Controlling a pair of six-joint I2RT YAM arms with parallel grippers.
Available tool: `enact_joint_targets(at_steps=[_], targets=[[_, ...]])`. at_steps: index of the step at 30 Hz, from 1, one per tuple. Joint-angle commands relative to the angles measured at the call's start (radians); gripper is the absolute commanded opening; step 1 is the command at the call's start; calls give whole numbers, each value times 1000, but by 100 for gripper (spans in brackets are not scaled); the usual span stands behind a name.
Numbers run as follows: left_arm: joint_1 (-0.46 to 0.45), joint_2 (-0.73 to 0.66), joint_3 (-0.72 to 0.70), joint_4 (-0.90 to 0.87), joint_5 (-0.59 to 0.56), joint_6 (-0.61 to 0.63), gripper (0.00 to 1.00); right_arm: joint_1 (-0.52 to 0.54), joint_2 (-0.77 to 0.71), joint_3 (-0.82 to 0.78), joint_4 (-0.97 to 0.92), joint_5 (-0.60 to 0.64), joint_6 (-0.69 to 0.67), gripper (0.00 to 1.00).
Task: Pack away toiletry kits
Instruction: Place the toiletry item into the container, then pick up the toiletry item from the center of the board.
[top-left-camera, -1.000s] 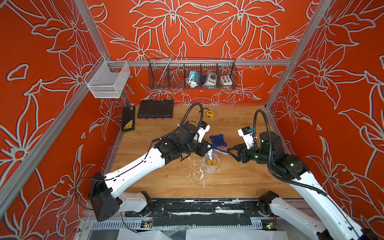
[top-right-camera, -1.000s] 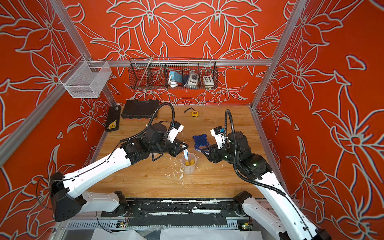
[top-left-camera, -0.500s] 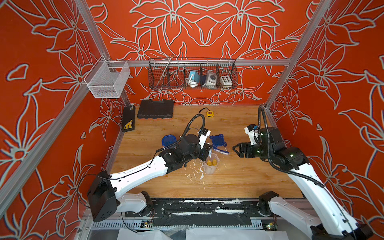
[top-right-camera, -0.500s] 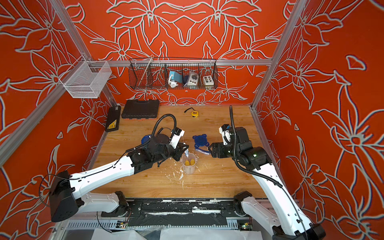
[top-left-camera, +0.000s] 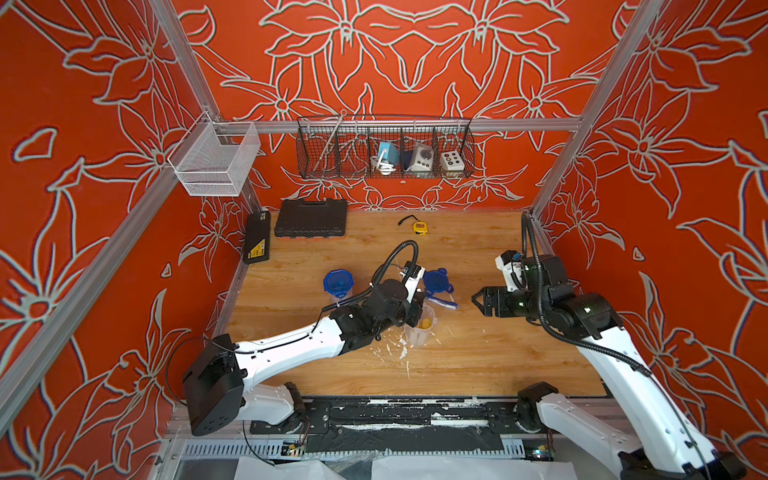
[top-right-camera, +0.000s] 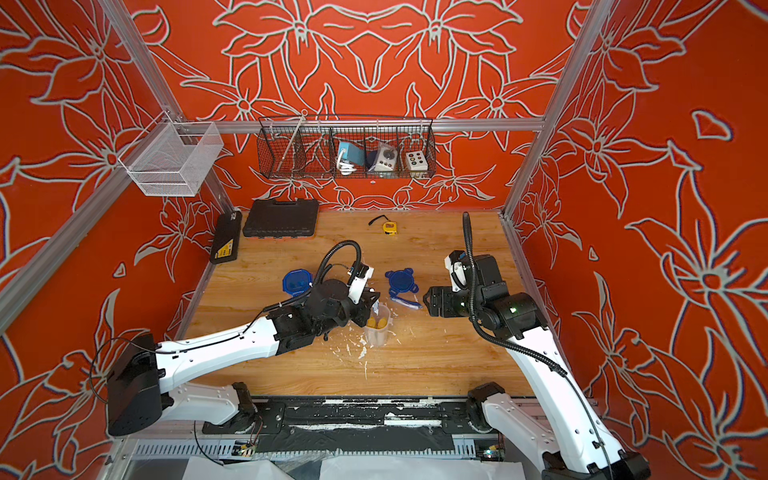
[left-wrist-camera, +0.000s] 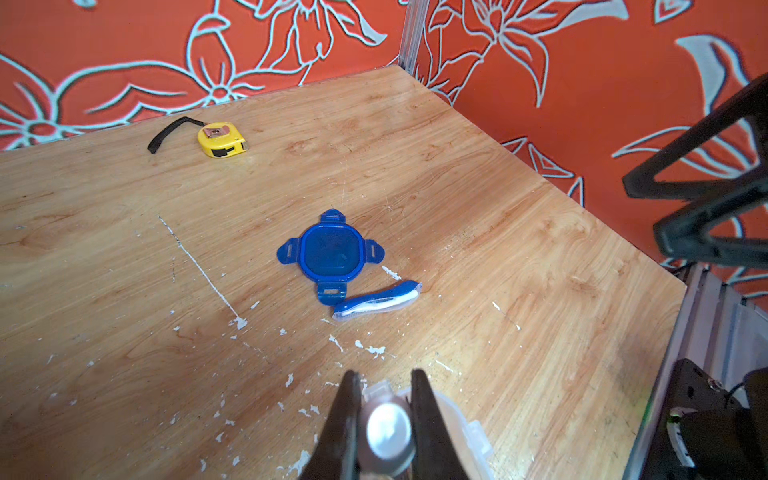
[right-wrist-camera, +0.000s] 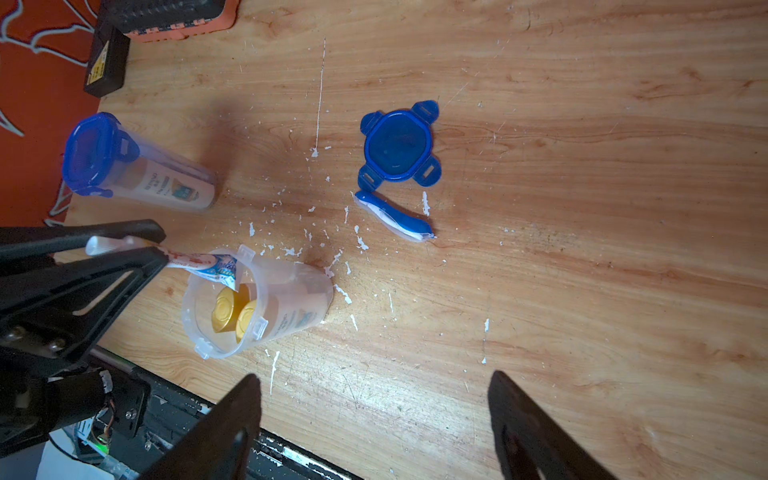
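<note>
**Status: left gripper (right-wrist-camera: 160, 245) clamped on tube (right-wrist-camera: 199, 266), right gripper (top-left-camera: 477, 300) empty**

In both top views the left arm (top-left-camera: 291, 353) hides my left gripper's tips and part of the open tub (top-left-camera: 419, 337), mid-frame. In the left wrist view the tub is cut off at the edge and the tube shows cap-on, blurred. The tube's tail dips past the tub rim beside 2 yellow-capped bottles (right-wrist-camera: 224, 309). The right gripper gapes wide, right of centre. The toothbrush (top-left-camera: 444, 302) lies between it and the tub, just beside the loose lid (top-left-camera: 436, 282). The closed tub (top-left-camera: 338, 284) is left of centre.
</note>
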Motion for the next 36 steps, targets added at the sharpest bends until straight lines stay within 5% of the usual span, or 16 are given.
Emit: enact_joint_targets(at_steps=[1, 6, 11, 19, 27, 36], targets=[[-6, 11, -17, 26, -50, -3, 3, -10, 15, 22, -24, 0, -4, 86], [-10, 1, -22, 30, -41, -23, 40, -13, 50, 44, -35, 9, -21, 86], [-10, -25, 2, -17, -8, -28, 61, -14, 124, 23, -21, 23, -56, 84], [15, -253, 26, -259, 183, -178, 67, -13, 383, -67, 229, -14, -158, 78], [86, -436, 30, -421, 193, -312, 69, -13, 737, 65, 318, -78, -249, 78], [191, -503, -21, -427, 234, -364, 69, 36, 858, 98, 327, -41, -273, 80]])
